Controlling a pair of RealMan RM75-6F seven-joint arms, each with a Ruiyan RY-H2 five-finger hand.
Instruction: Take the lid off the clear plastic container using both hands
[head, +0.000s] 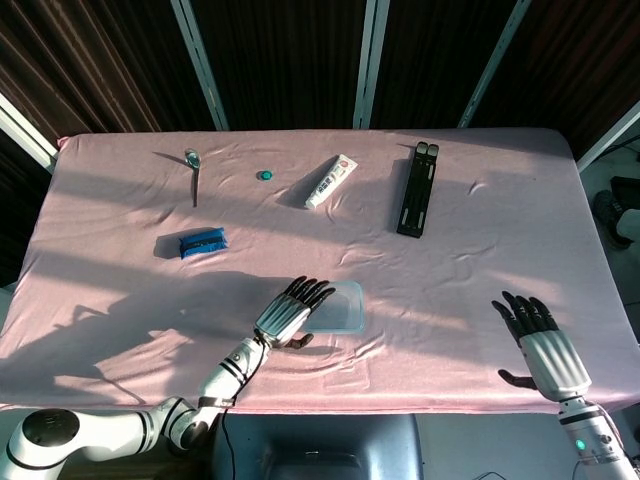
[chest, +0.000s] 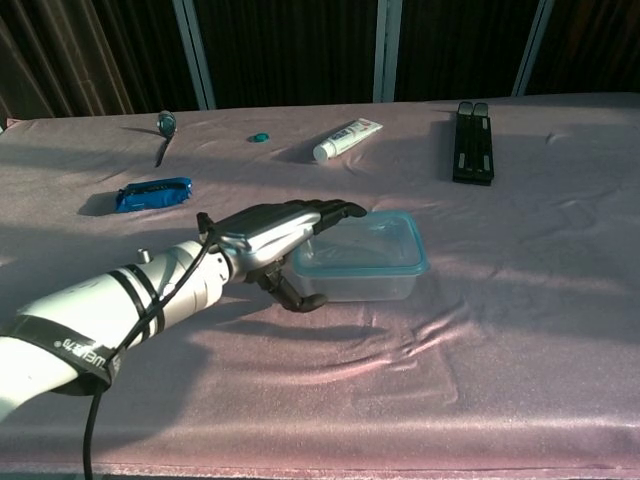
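The clear plastic container (head: 340, 308) (chest: 372, 262) sits flat on the pink cloth near the front middle, with its teal-rimmed lid (chest: 385, 240) on. My left hand (head: 288, 312) (chest: 275, 228) is at its left end. The fingers (chest: 335, 210) stretch out flat over the lid's left edge and the thumb (chest: 298, 298) hangs by the front left wall. I see no closed grip. My right hand (head: 540, 345) hovers open far to the right near the table's front edge, well apart from the container, and shows only in the head view.
Behind the container lie a blue packet (head: 202, 243) (chest: 152, 193), a spoon (head: 193, 165) (chest: 165, 128), a small green cap (head: 265, 175) (chest: 260, 137), a toothpaste tube (head: 331, 181) (chest: 347, 138) and a black folded stand (head: 417, 188) (chest: 473, 141). The cloth is wrinkled at the front right.
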